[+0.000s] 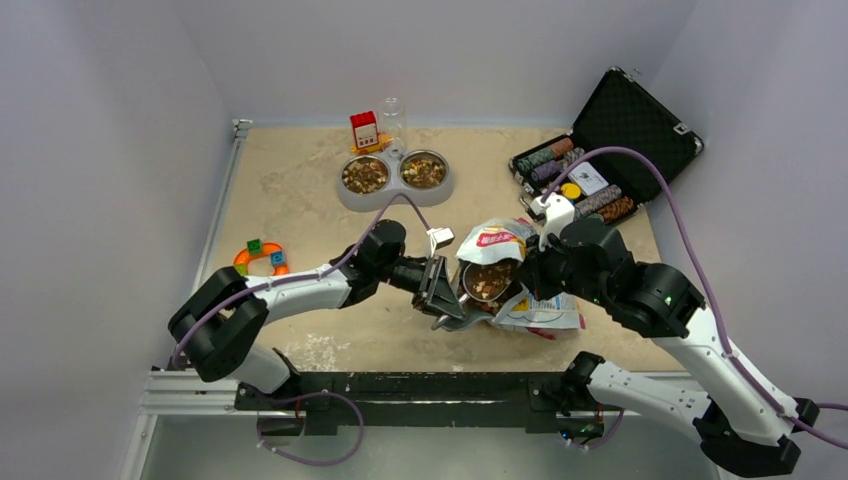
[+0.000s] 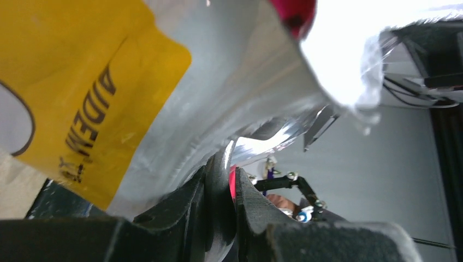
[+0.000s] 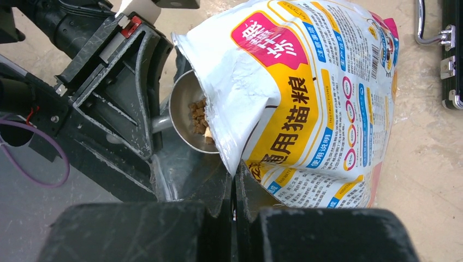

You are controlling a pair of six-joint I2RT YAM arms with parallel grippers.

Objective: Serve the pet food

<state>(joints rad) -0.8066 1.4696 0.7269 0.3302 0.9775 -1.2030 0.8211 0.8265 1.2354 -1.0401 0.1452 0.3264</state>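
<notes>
A: Nearest, right gripper (image 3: 235, 188) jaws?
B: Together, pinching the white-and-yellow printed bag (image 3: 306, 98).
A: And left gripper (image 1: 440, 290)?
B: Clamped, it seems, on the handle of the round metal scoop (image 3: 183, 117). Small brown kibble pellets (image 3: 197, 113) sit in it, just right of that gripper, inside the bag mouth.

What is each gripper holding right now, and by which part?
The left gripper holds the metal scoop by its handle. The right gripper pinches the food bag at the edge of its opening.
</notes>
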